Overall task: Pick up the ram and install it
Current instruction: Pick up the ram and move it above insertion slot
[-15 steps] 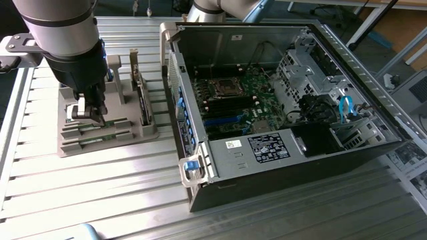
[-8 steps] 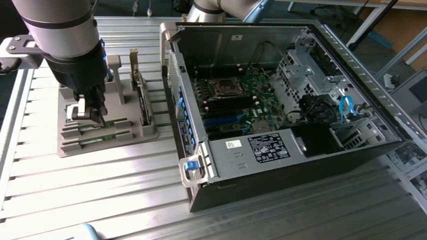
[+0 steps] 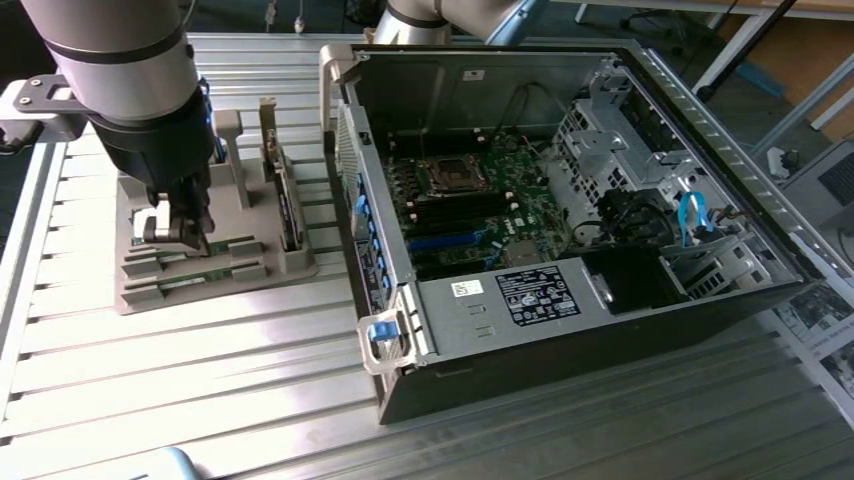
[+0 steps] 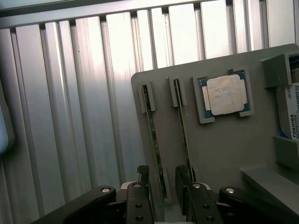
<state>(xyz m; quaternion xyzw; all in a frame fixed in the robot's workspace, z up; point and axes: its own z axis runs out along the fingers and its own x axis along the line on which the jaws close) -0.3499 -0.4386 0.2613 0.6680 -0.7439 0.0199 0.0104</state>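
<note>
Ram (image 4: 153,140), a thin green circuit-board stick, stands on its long edge in a narrow slot of a matte grey moulded holder (image 4: 224,154). We count two such sticks. The second stick (image 4: 183,126) sits in the neighbouring slot just beside the first and runs parallel to it.

In the wrist view we see the claw (image 4: 162,175) part open, its jaws a little apart. Its two black fingers (image 4: 141,186) stand one on each side of the ram at one end of its slot. Whether either finger touches the board, we cannot tell.

Further along the holder lies one square processor (image 4: 226,95), flat in a shallow recess, with a dull silver lid and a green rim. Beyond it we see one hard drive (image 4: 293,116) with a white printed label.

The holder rests on a table (image 3: 200,380) of ribbed, shiny aluminium slats. In the exterior view the claw (image 3: 180,235) hangs over the holder (image 3: 267,270) at the exterior view's left. One open black computer case (image 3: 534,330) lies to the exterior view's right, its green motherboard (image 3: 494,190) exposed inside grey metal walls.
</note>
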